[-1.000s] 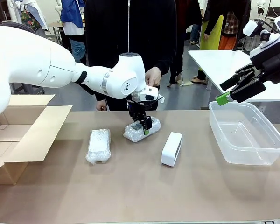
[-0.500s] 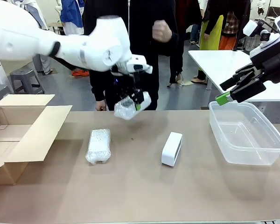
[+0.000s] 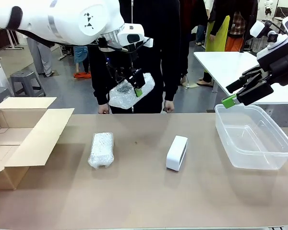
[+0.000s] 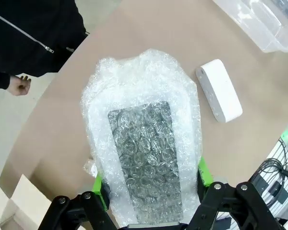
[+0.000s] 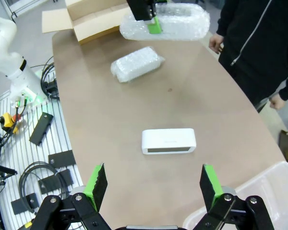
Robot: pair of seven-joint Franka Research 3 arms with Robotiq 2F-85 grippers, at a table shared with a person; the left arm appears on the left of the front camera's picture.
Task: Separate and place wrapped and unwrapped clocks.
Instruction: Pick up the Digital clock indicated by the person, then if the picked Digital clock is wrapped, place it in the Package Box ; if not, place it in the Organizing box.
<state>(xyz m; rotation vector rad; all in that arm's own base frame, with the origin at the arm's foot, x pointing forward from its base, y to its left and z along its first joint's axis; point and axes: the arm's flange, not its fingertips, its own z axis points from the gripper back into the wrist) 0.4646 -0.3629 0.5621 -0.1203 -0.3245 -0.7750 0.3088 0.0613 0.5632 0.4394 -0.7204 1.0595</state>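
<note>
Raised wrapped clock [image 3: 127,93] hangs between cardboard box [image 3: 33,132] and plastic bin [image 3: 259,163].

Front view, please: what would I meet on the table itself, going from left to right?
On the table: cardboard box → bubble-wrapped bundle → white block → clear plastic bin.
</note>
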